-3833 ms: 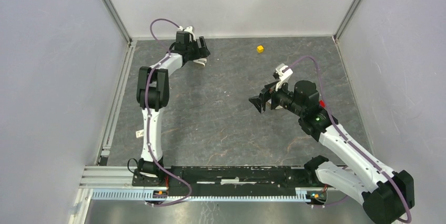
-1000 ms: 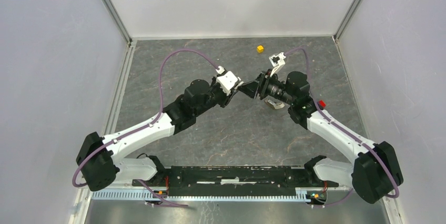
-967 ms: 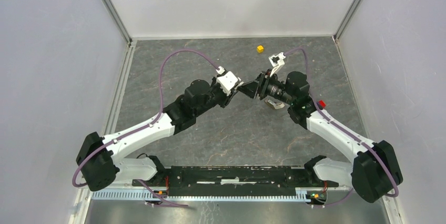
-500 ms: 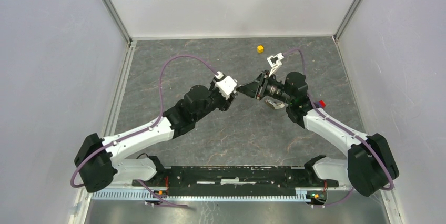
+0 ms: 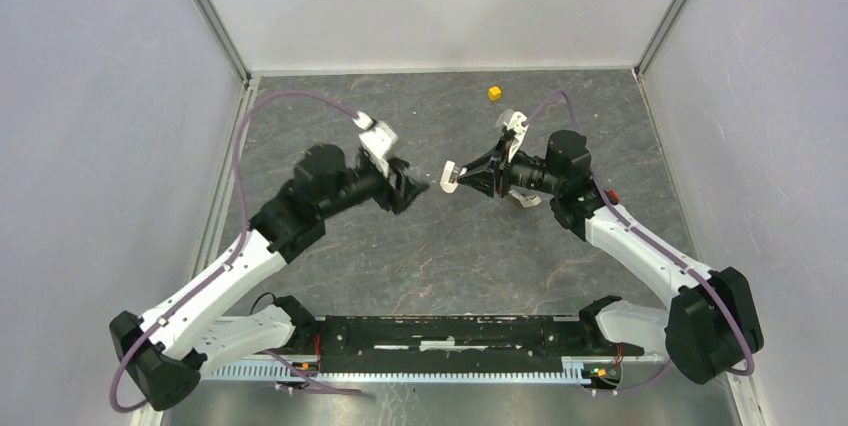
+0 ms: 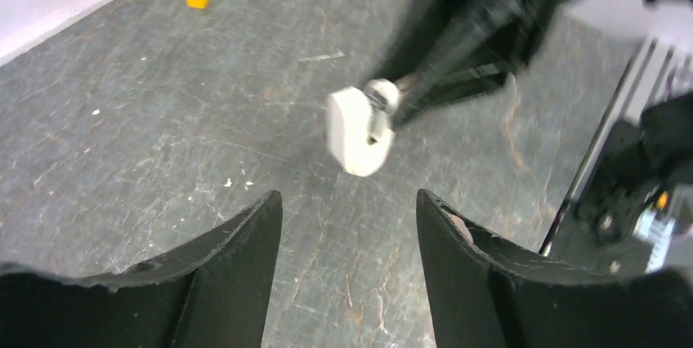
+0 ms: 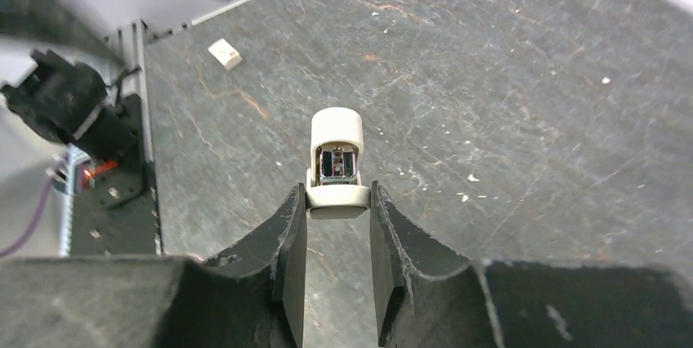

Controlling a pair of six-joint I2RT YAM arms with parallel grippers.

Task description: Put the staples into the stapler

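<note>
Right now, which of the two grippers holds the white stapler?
The right gripper: it is closed on one end of the stapler. The left gripper stands open and empty, facing the stapler without touching it.

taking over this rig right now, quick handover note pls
Right gripper: shut on the small white plastic mini stapler, held above the grey table.
Left gripper: open, empty, facing the stapler across a gap.
Staples: cannot be picked out for sure in any view.
Done: stapler in hand.
Left: locate the staples, probably pick them with the left gripper, load them; nothing shows it loaded.
</note>
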